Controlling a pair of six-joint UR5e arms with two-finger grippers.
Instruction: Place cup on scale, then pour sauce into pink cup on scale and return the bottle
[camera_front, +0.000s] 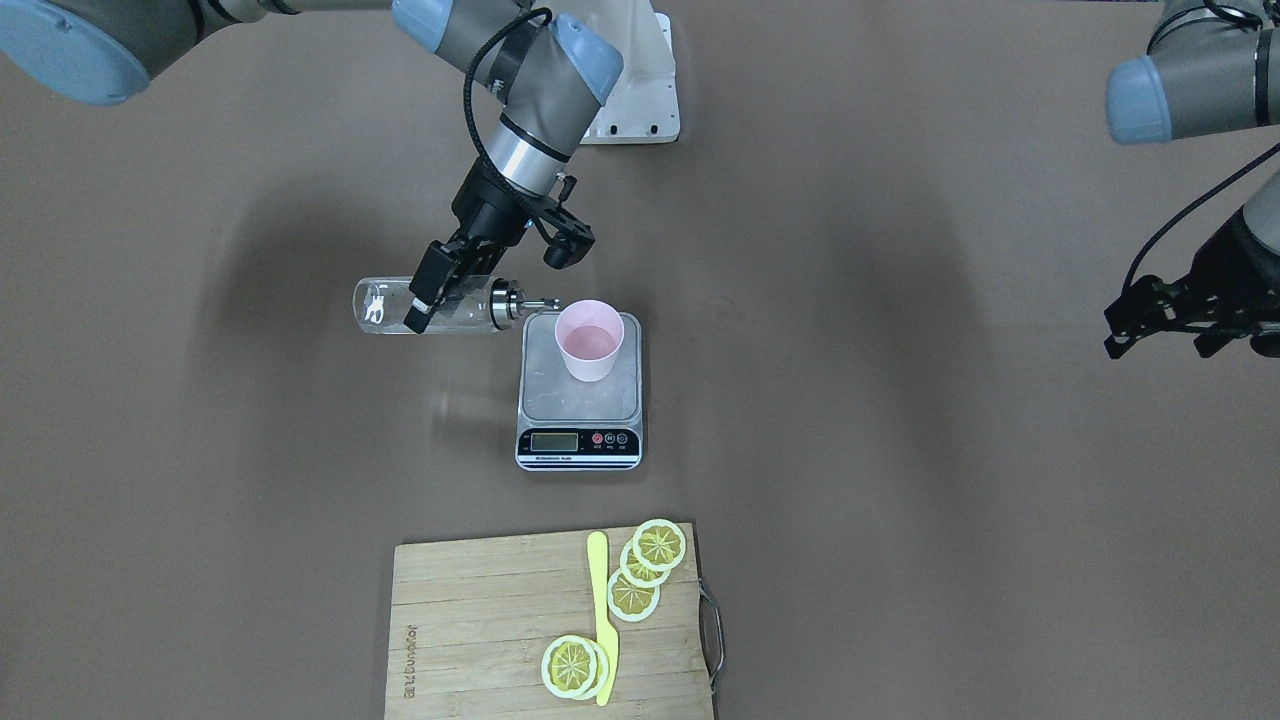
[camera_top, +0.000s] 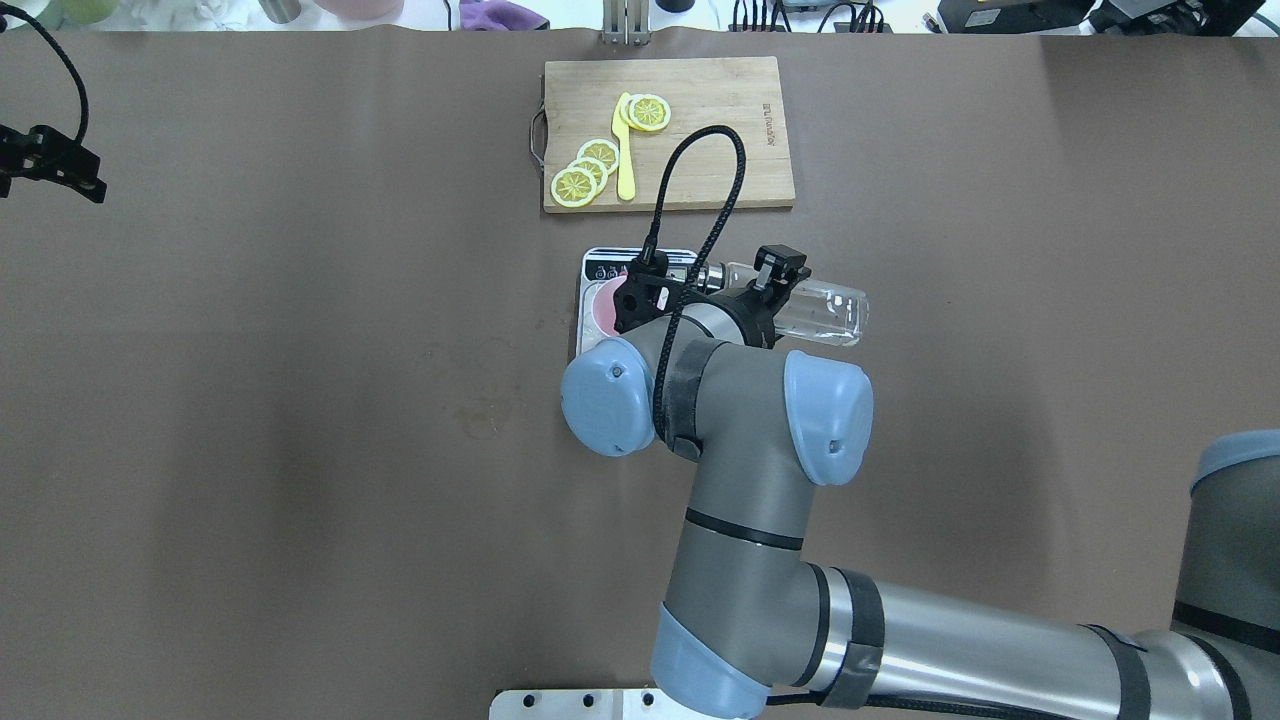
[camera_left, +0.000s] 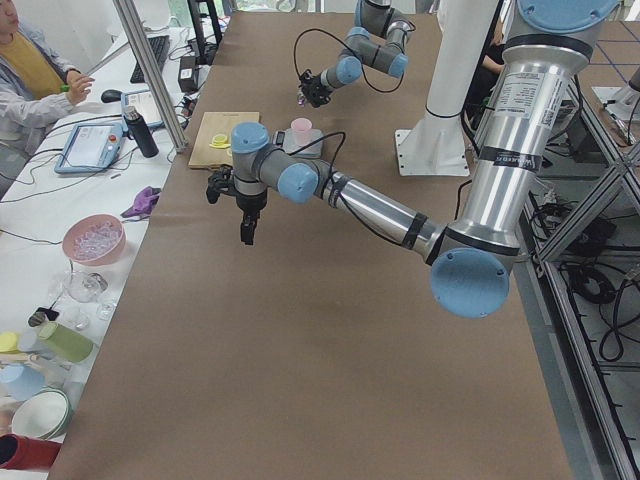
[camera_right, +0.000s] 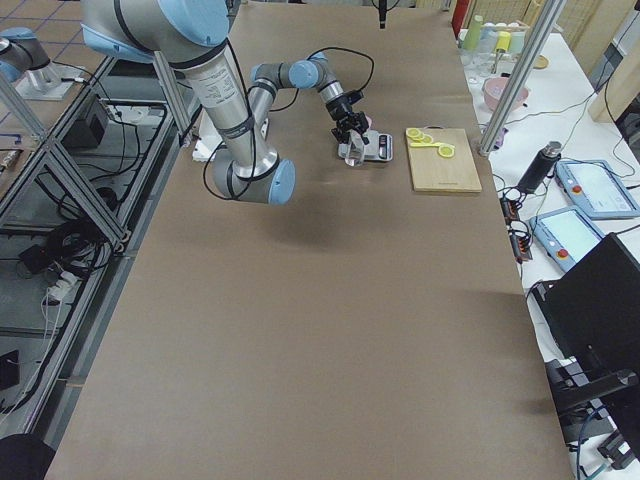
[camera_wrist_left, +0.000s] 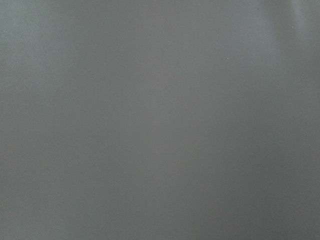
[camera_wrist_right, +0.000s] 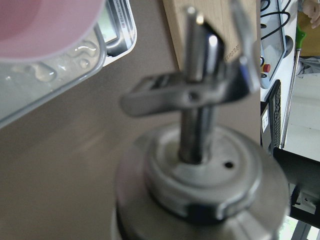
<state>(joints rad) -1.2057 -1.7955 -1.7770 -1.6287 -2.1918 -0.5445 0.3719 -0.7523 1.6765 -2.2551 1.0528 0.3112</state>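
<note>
The pale pink cup stands upright on the silver platform of the scale. My right gripper is shut on the clear glass bottle and holds it level, just beside the scale. The metal spout points at the cup's rim. I see no stream, and the sauce is hard to make out in the glass. In the right wrist view the spout is close up, the cup is at top left, and droplets lie on the platform. My left gripper is open and empty, far off to the side.
A wooden cutting board with lemon slices and a yellow knife lies beyond the scale, on the operators' side. In the overhead view my right wrist and gripper hide most of the scale. The left wrist view shows only bare table.
</note>
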